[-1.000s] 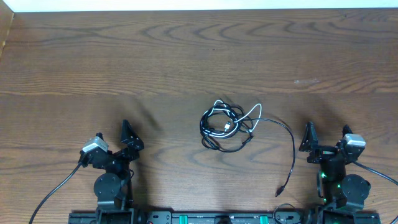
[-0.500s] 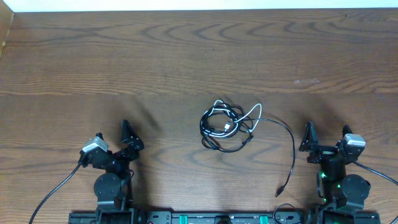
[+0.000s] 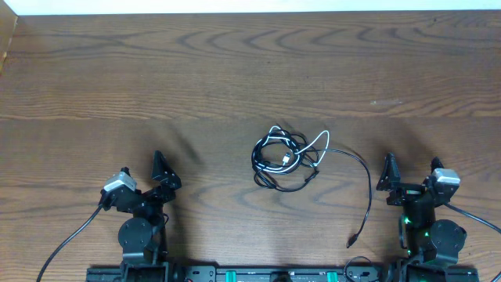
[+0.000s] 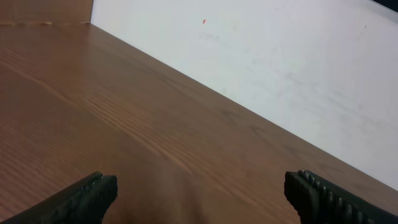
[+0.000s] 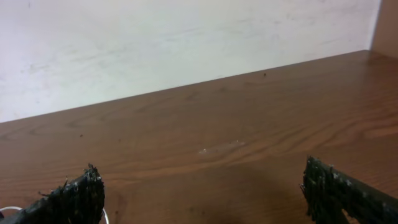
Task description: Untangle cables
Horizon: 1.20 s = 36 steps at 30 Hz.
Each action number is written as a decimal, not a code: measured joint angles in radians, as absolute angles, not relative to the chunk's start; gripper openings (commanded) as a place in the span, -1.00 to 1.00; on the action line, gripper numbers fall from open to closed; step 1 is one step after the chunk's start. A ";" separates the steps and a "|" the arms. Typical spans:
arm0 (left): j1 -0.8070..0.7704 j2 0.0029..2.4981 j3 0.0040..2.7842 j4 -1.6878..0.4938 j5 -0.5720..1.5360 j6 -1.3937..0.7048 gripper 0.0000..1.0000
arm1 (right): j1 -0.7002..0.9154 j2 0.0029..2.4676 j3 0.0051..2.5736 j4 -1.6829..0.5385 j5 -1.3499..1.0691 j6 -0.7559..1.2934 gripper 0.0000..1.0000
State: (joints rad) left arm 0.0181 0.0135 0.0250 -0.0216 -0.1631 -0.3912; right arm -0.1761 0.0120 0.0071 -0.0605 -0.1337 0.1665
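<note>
The cables [image 3: 283,159] lie in a tangle at the table's middle: several thin black loops knotted with one white cord [image 3: 317,142]. One black tail curves right and down to a small plug [image 3: 351,241]. My left gripper [image 3: 142,164] is open and empty at the front left, well apart from the tangle. In the left wrist view its jaws [image 4: 199,194] frame only bare wood. My right gripper [image 3: 411,168] is open and empty at the front right, beside the black tail. In the right wrist view its jaws [image 5: 202,194] frame bare wood, with a sliver of white cord [image 5: 5,211] at the lower left.
The wooden table [image 3: 235,70] stretches back to a white wall [image 5: 155,43]. Thick black cords [image 3: 70,239] run from the wrist cameras, the left one to the front edge, the right one to the right edge. The arms' base rail [image 3: 266,274] sits along the front.
</note>
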 measured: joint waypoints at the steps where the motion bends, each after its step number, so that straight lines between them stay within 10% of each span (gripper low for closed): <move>1: 0.018 0.018 0.029 -0.031 -0.162 -0.391 0.88 | -0.176 0.012 0.007 -0.060 -0.134 0.167 0.98; 36: 0.018 0.691 0.574 -0.536 0.522 -0.392 0.88 | -0.176 0.012 0.007 -0.060 -0.134 0.167 0.98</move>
